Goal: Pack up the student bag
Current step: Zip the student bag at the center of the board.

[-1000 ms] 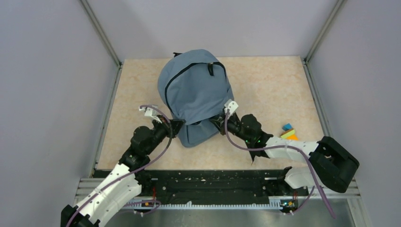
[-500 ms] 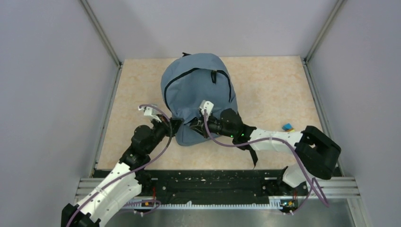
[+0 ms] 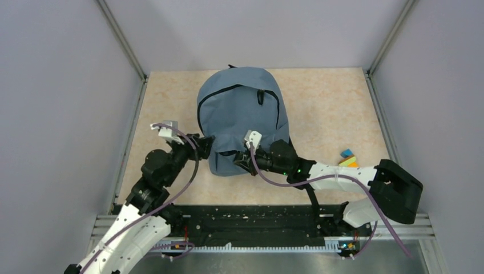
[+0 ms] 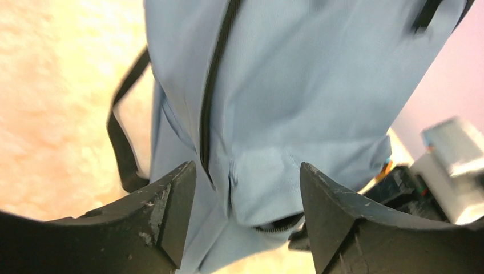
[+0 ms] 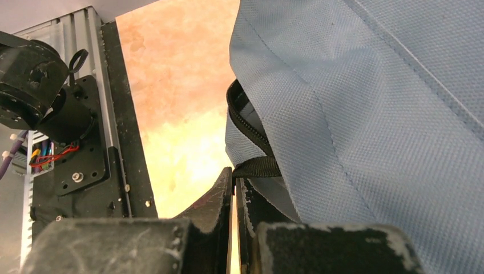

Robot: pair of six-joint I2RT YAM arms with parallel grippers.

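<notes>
On table, midway btwn the 2 arms: student bag, zipper side up toward overhead cam, long axis near-to-far, top loop at far end, bottom hem toward arm bases. Can't tell if flat or propped.

At hem's L corner: left gripper, jaws apart, nothing in them. Via L wrist cam: grey-blue fabric and black zipper dead ahead of the gap, beyond the tips, not btwn them.

At hem centre: right gripper, fingers together, apparently pinched on a black webbing tab at bag's lower edge, w/ a curl of zipper just above it.

So 2 pincers on same near edge: R holding, L free.

Judging nxt move, for L: target fwd and a touch R of jaws, zipper line roughly along approach dir. Probably only a short push fwd to reach cloth. Nearer to zipper's L run than R arm, which looks tied up anchoring.

Well off to R, apart from bag: small coloured blocks, prob. items to pack, nearer R forearm than either pincer.

Risk, as a guess: soft cloth sliding off if R pinch slips.
</notes>
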